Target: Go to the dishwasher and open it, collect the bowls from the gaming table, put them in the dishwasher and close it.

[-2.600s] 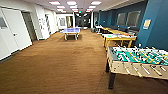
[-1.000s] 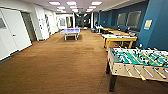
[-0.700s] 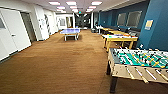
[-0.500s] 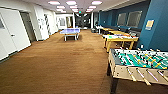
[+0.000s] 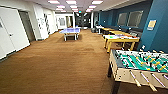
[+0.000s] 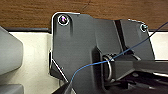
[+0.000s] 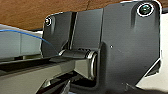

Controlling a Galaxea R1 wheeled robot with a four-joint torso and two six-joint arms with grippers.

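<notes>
Head view looked down a long room with brown wood-look floor [image 5: 62, 65] running from the bottom of the frame toward the far centre.

Lower right: a table-football table [image 5: 140, 66], green field, rods with pale handles sticking out toward the lower right edge, dark legs. It stood against a blue wall [image 5: 157, 27] that ran up the right side; a small pale sign [image 5: 151, 24] was fixed to that wall in the upper right.

Right of centre, beyond the football table: a white-topped table [image 5: 121, 38] with a yellow rim and yellow legs, something flat on its top, too blurred to name. More yellow tables stood behind it, farther back.

Centre, upper half: a blue table-tennis table [image 5: 70, 31], well apart from the yellow tables, out on open floor.

Left side: white wall with a white door [image 5: 11, 32] at the left edge and a darker doorway [image 5: 27, 25] just beyond it. Ceiling light panels [image 5: 72, 2] lined the top centre.

The bowls and the dishwasher could not be made out among what was visible, so their places cannot be told.

Left wrist view: dark robot plate against white robot body, thin blue cable [image 6: 100, 62] crossing it, wood floor behind. Right wrist view: likewise plate, bar, blue cable [image 7: 27, 32]. Whether either gripper was clenched or released, I cannot tell.
</notes>
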